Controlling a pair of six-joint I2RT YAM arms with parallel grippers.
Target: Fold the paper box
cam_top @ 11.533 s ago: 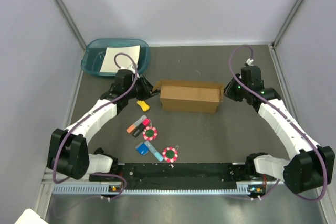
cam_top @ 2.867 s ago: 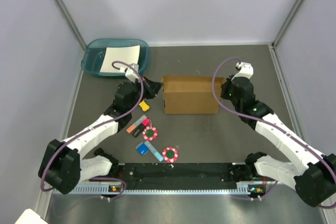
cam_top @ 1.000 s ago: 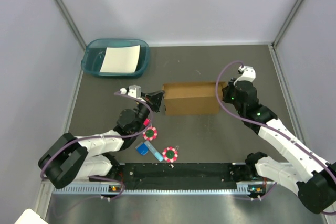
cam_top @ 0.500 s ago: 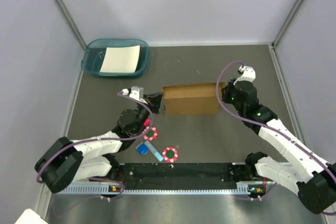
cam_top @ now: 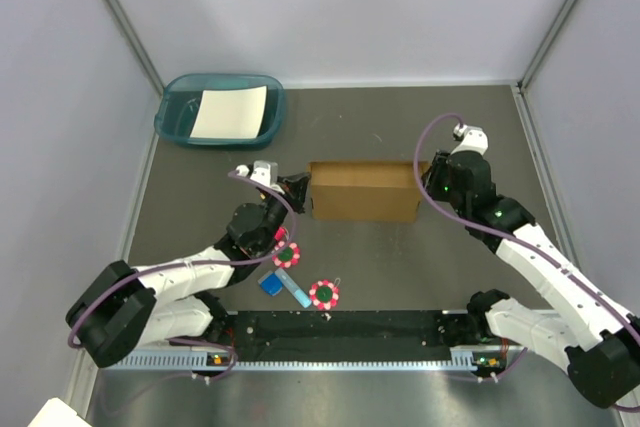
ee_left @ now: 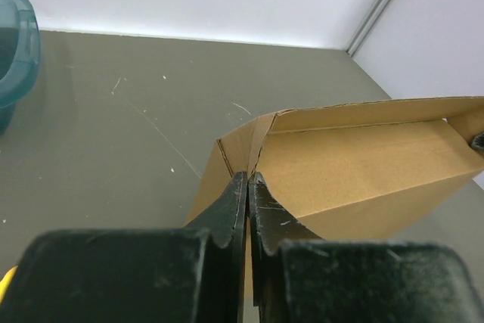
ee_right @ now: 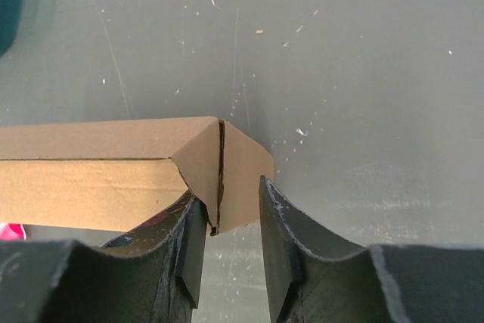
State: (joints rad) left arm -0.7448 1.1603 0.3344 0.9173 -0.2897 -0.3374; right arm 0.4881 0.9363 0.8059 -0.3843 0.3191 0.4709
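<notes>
Dark grey tabletop under pale walls. At its centre lies the paper box, plain brown cardboard, its length running from 9 to 3 o'clock. The left gripper is pinched tight on the box's 9 o'clock end flap. The right gripper has its fingers apart, straddling the 3 o'clock flap. A teal tray holding a white sheet sits at 10 o'clock.

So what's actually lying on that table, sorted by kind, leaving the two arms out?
Cardboard box: 1
Teal tray: 1
White paper sheet: 1
Round pink-and-green discs: 2
Small blue pieces: 2
Pink-red piece: 1
Yellow piece: 1
Total: 9 in view; the left arm may hide more.
</notes>
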